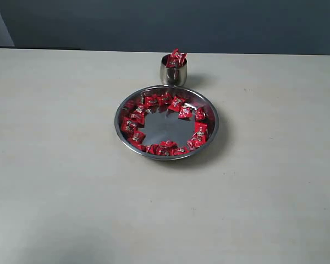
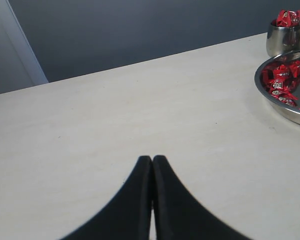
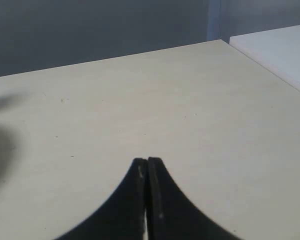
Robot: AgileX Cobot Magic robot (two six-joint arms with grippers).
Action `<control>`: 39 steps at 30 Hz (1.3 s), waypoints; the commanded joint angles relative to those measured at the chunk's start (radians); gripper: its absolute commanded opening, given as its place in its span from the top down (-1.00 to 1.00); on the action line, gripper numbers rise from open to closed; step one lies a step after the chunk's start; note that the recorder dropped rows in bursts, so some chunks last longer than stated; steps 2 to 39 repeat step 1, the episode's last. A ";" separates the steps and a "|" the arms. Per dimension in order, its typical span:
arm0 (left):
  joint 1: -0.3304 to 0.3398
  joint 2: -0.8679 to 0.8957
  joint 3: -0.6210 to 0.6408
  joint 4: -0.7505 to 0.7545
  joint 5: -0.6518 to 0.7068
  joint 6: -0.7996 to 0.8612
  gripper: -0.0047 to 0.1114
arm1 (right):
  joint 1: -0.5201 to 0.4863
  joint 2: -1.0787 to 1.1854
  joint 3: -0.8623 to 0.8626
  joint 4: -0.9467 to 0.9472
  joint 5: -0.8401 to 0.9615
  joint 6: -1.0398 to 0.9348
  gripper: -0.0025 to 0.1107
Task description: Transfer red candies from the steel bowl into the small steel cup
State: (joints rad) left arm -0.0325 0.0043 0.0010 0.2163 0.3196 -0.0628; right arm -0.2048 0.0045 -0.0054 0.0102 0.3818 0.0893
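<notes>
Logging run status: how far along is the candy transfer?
Done: a few red candies sit heaped in the small steel cup, above its rim. In hand: nothing; the left gripper and right gripper are both shut, empty, clear of both dishes. Left: most candies, lying in a ring inside the steel bowl.

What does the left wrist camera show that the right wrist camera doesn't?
Only the left wrist view shows the small steel cup heaped with red candies and part of the steel bowl holding more. Only the right wrist view shows a white surface beside the table. Both show that beige table, a dark wall, and a shut, empty gripper: the left gripper and the right gripper.
</notes>
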 commanded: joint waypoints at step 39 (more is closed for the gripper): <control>0.000 -0.004 -0.001 0.002 -0.007 -0.005 0.91 | -0.005 -0.005 0.005 0.000 -0.010 -0.001 0.97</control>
